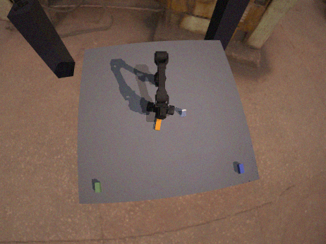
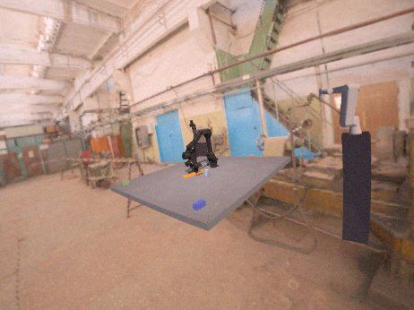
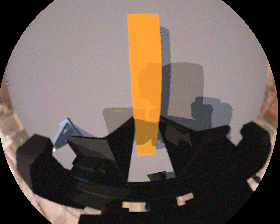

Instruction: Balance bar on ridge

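The orange bar (image 1: 158, 125) (image 2: 193, 175) (image 3: 145, 65) lies low at the table, running out from under the arm. My gripper (image 3: 146, 118) is shut on the bar near its near end, one finger on each side in the wrist view. In the top view the arm covers that end of the bar. The ridge, a small pale blue wedge-like piece (image 1: 183, 113) (image 2: 206, 173) (image 3: 65, 133), stands on the table (image 1: 197, 152) (image 2: 157, 198) a little to the right of the gripper in the top view, apart from the bar.
A green block (image 1: 97, 187) (image 2: 125, 184) lies near the table's front left corner in the top view. A blue block (image 1: 240, 168) (image 2: 199, 204) lies near the front right corner. Dark pillars (image 1: 42, 36) (image 2: 356, 185) stand beyond the table.
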Tool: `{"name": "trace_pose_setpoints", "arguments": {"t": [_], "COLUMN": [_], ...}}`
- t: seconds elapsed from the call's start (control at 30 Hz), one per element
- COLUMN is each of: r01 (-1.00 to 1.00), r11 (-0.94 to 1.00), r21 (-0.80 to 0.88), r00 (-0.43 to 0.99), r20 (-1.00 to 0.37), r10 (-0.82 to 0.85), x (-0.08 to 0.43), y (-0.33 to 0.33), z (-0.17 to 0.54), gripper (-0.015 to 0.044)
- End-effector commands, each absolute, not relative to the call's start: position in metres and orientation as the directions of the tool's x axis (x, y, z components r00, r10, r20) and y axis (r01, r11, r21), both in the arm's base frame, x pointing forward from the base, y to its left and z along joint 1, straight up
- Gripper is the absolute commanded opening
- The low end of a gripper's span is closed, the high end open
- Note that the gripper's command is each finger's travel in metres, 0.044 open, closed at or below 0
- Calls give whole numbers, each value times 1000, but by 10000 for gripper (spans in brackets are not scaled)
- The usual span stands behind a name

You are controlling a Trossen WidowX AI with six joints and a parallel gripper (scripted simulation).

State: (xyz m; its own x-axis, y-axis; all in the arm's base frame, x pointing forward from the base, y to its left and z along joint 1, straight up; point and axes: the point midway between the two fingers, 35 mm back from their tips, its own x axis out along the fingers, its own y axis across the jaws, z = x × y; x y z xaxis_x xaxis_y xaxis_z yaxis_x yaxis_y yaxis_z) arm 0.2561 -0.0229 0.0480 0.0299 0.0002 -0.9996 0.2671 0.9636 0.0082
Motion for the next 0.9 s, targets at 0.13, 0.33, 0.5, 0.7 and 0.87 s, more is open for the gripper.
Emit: {"name": "trace_pose_setpoints", "arguments": {"t": [0.13,0.33,0.5,0.7,0.87], "r01": [268,268,269,270,270], "r11": [963,963,963,963,963], "r21": [8,7,7,6,6], "r00": [29,29,28,28,27], "r20": [-1000,-1000,-1000,-1000,-1000], "r10": [0,0,-1,-1,-1], "x": [258,260,261,260,260], "y": [-23,-23,-23,-23,-23], "z": [61,76,89,104,117], "gripper": [0,0,0,0,0]}}
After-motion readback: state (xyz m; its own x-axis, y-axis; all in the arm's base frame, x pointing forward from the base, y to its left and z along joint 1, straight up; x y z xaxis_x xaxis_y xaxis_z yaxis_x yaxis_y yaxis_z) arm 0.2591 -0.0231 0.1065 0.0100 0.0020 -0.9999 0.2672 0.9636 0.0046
